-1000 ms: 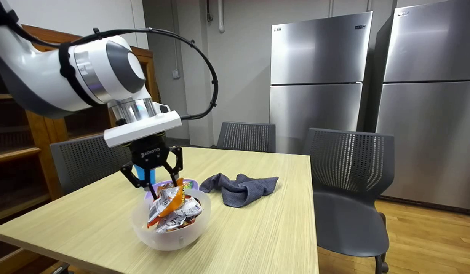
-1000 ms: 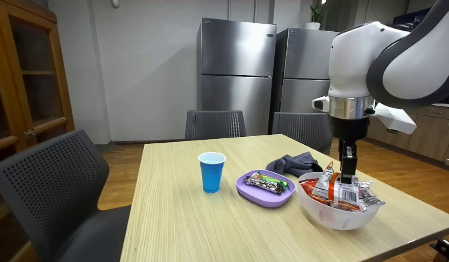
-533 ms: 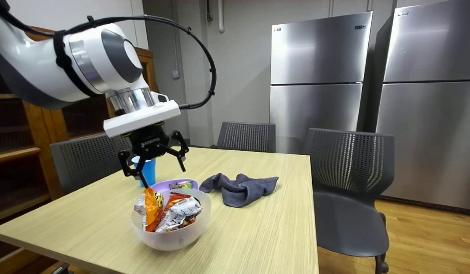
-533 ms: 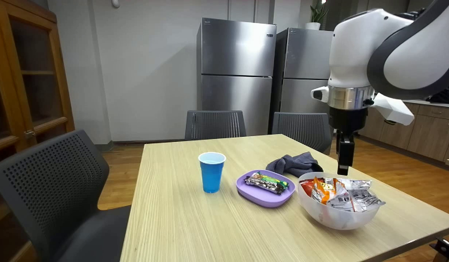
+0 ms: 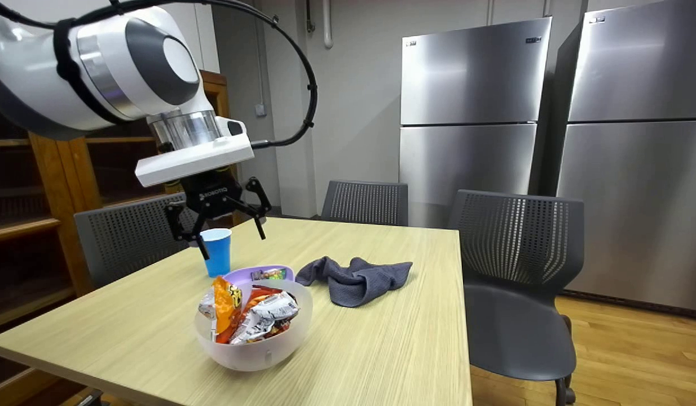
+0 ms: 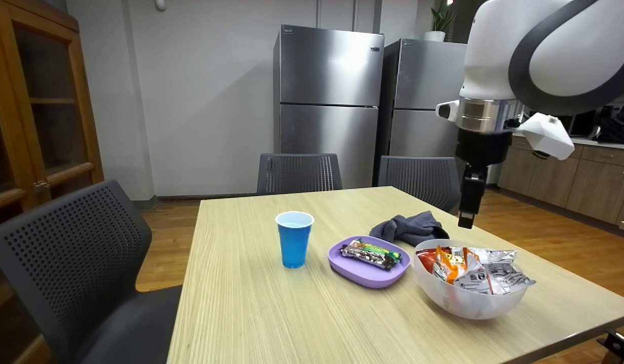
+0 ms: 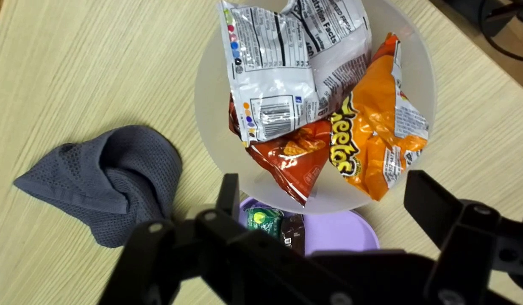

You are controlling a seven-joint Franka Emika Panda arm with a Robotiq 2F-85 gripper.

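Gripper (image 5: 234, 248) above bowl (image 5: 255, 359): jaws spread wide, nothing held.
Orange Cheetos bag (image 7: 371, 135), right of centre in wrist view, sits tilted in bowl, likely propped by its wall and the neighbouring silver bag (image 7: 274, 80).

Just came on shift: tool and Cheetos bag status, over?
Tool open, holding nothing, clear of the bowl. Orange Cheetos bag inside it. Silver bag close alongside; no obstruction seen.
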